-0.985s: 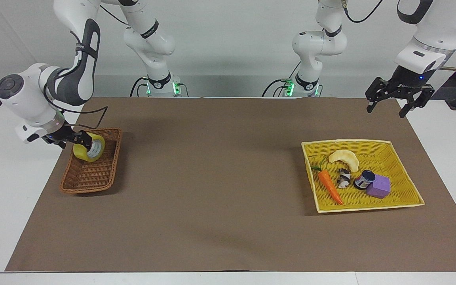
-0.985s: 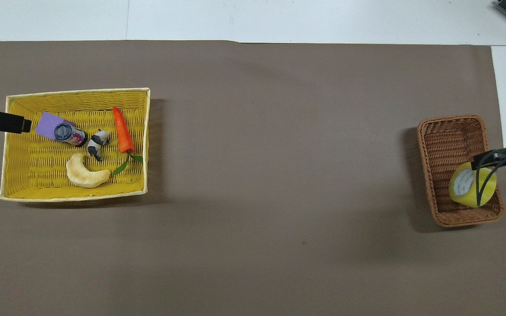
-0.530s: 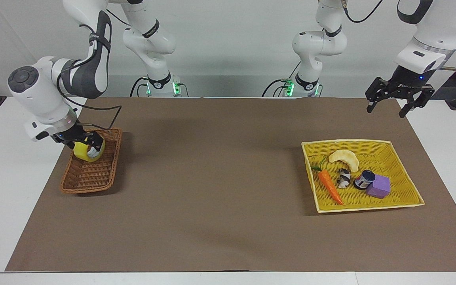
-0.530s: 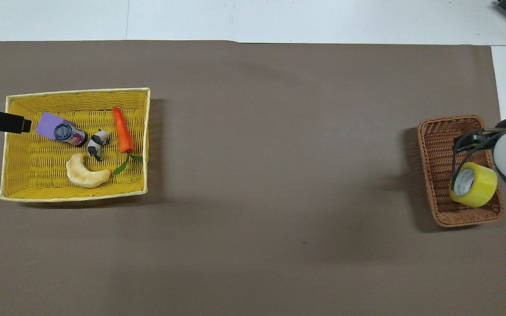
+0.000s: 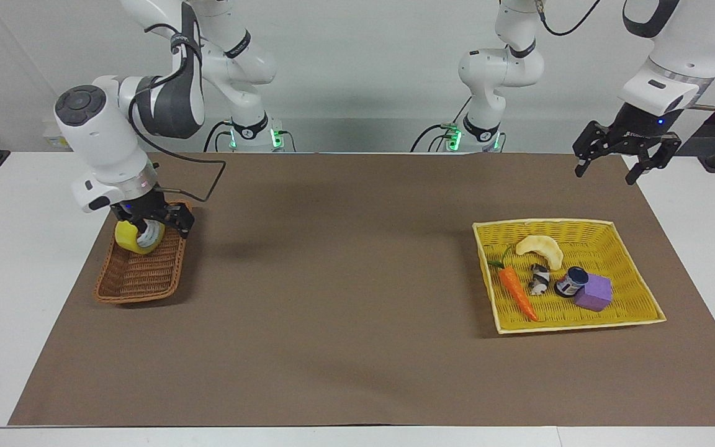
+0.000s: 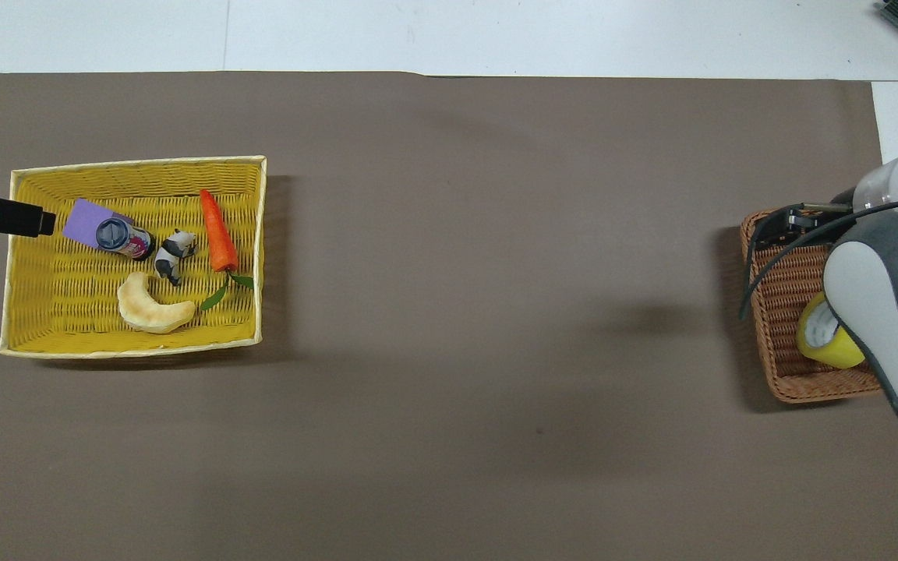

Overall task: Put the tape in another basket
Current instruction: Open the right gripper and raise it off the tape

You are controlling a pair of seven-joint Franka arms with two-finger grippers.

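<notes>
Finally, tape sits in brown basket as my right arm hovers above it, nothing in its grasp.

Biggest to smallest: brown mat (image 5: pixel 345 279) covers the table; yellow tray basket (image 5: pixel 637 316) lies toward my left arm's end w/ a carrot (image 5: pixel 517 292), crescent pastry (image 5: pixel 540 249), purple block (image 5: pixel 594 293), small jar (image 5: pixel 571 281) and panda toy (image 5: pixel 539 279); brown wicker basket (image 5: pixel 137 282) lies toward the right arm's end. Tape (image 5: pixel 137 238) rests inside it, at the end nearer me, tilted against the wall, so I judge the drop done. My right gripper (image 5: pixel 152 222) hangs well above the brown basket, off to the side of the roll, fingers spread wide, holding nothing; contact w/ roll can be ruled out. Left gripper (image 5: pixel 625 158) waits in the air by the tray basket's outer end, also wide open and empty.
</notes>
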